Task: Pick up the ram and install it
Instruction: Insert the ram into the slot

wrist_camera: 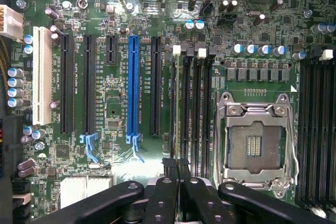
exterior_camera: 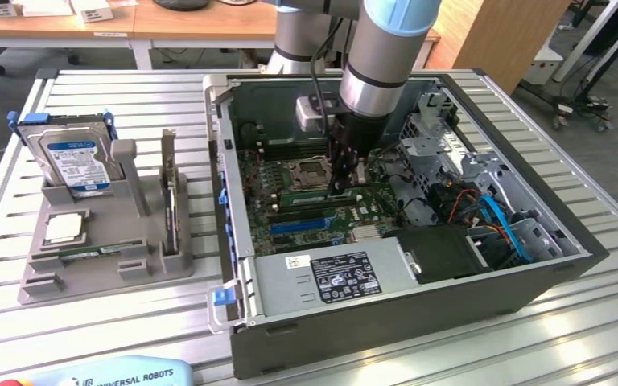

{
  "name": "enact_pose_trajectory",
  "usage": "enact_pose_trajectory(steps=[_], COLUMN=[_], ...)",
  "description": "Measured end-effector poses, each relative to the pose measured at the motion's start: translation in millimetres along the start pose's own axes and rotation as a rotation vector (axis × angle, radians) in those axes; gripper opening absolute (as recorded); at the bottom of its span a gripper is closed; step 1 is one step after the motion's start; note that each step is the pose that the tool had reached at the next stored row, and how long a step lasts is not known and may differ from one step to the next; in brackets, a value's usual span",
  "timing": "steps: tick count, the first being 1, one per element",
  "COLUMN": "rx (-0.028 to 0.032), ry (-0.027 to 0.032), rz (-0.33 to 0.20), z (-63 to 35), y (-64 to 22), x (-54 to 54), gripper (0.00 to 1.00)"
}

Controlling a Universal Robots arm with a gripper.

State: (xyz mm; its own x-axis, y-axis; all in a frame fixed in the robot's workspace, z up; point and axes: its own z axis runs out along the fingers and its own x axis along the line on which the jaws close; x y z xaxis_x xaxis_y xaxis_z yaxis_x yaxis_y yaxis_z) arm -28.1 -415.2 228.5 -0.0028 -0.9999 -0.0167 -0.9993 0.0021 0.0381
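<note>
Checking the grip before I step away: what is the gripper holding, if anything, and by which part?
Apparently the ram, seen edge-on over the memory slots; the shut jaws of the gripper pinch its top edge.

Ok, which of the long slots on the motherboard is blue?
The blue slot, lying between black slots; the others are all black, apart from one white slot at the board's edge.
</note>
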Motion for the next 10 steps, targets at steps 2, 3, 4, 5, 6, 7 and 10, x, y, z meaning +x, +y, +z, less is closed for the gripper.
enact_pose_trajectory(steps=[2, 3, 4, 5, 6, 7, 10], rx=[0.0000, 0.0000, 0.0000, 0.0000, 0.0000, 0.0000, 0.0000], ry=[0.0001, 0.0001, 0.0001, 0.0002, 0.0002, 0.0003, 0.0002], rz=[0.000, 0.000, 0.000, 0.000, 0.000, 0.000, 0.000], z=[1.0, 1.5, 1.9, 2.3, 2.6, 2.8, 2.9], y=[0.0, -0.1, -0.1, -0.1, -0.1, -0.1, -0.1], x=[0.0, 0.1, 0.1, 0.1, 0.1, 0.1, 0.1], gripper=[0.11, 0.11, 0.11, 0.11, 0.11, 0.11, 0.11])
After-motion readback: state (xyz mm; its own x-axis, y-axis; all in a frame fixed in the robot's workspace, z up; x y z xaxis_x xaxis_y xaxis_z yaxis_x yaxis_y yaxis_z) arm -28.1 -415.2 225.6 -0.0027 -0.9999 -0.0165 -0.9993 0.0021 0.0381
